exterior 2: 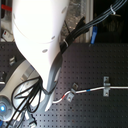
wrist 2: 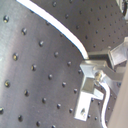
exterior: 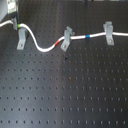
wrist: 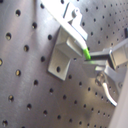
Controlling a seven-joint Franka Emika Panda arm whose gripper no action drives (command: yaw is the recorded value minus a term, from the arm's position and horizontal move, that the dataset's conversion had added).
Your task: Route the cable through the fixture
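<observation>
First exterior view gave us the clearest look, and we placed everything against the fixture [exterior: 21, 39], the upright grey clip standing on the dark perforated board [exterior: 65, 95]. On the first exterior view's left of the fixture, the cable [exterior: 42, 48] came in from the edge, and its green band [exterior: 18, 25] sat just beside the fixture's forked top. The white cord crossed that top, though we could not tell whether it sat down in the fork. On the first exterior view's right of the fixture it sagged in a loop, showed a red band [exterior: 56, 45], met the slanting clip [exterior: 66, 37], then carried a blue band [exterior: 87, 37] on to the squat clip [exterior: 107, 32], farthest from the fixture. In the first wrist view the gripper [wrist: 111, 57] hung close by the fixture, both fingers closed around the cable right beside the green band.
</observation>
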